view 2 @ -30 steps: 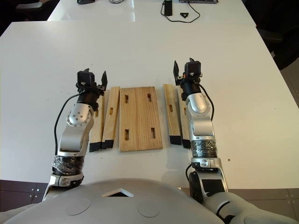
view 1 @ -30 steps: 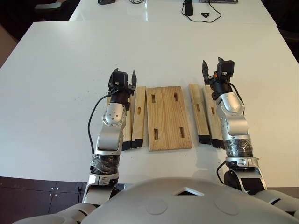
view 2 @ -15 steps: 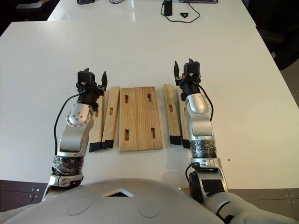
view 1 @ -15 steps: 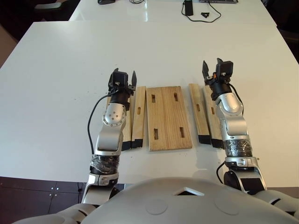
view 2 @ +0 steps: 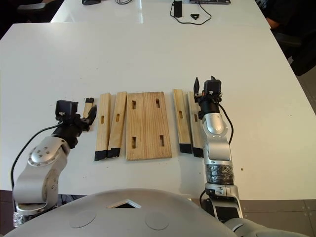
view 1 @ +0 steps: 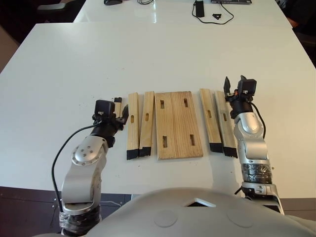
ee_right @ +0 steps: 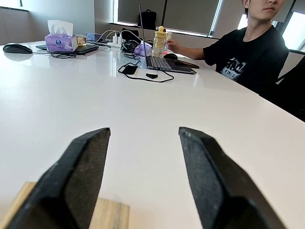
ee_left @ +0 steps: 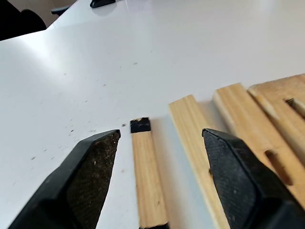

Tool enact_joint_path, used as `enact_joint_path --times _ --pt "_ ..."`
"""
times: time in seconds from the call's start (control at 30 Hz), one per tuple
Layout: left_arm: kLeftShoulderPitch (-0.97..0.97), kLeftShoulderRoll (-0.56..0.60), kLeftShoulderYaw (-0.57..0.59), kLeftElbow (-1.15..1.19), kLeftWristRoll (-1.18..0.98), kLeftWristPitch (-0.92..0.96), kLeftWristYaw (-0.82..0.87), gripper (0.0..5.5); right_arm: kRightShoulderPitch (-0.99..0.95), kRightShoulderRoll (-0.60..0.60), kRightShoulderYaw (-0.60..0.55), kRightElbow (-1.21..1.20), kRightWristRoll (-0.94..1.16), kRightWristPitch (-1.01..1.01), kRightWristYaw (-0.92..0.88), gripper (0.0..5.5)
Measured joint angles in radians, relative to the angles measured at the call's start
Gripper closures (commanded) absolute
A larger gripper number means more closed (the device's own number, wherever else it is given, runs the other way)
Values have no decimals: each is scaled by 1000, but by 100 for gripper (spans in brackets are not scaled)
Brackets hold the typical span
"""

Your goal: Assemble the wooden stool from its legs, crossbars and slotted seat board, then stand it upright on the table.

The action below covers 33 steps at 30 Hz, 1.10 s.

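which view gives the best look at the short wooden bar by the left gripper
The left wrist view: the short bar lies between the open fingers of the left gripper, black tip at its far end. In the eye views its tip end pokes past the gripper. The right wrist view faces away.

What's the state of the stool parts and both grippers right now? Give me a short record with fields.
seat board: lying flat, four slots showing, nothing fitted
left legs: two slotted pieces side by side, left of the seat board
right legs: two slotted pieces side by side, right of the seat board
crossbar: short thin piece, left of the left legs
left gripper: open, over the crossbar
right gripper: open, empty, at the right legs' far end
assembly: not started
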Motion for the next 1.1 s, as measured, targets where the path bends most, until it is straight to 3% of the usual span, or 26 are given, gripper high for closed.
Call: enact_joint_path --times 0.3,0.63,0.83,0.97,1.1 --pt "-49 35 68 39 -80 144 -44 229 0 -7 -11 -14 -3 14 -14 284" --pt "-5 62 53 190 -65 84 -36 229 -14 -11 1 -12 -9 17 2 284" --pt "-5 100 38 244 -63 11 -41 325 -16 -9 2 -7 -20 18 3 286" --pt "-9 107 38 283 -60 -39 -44 419 -16 -7 4 0 -23 18 -1 286" --pt "-32 109 27 301 -59 -147 -66 421 -25 -11 2 8 -24 10 -2 286"
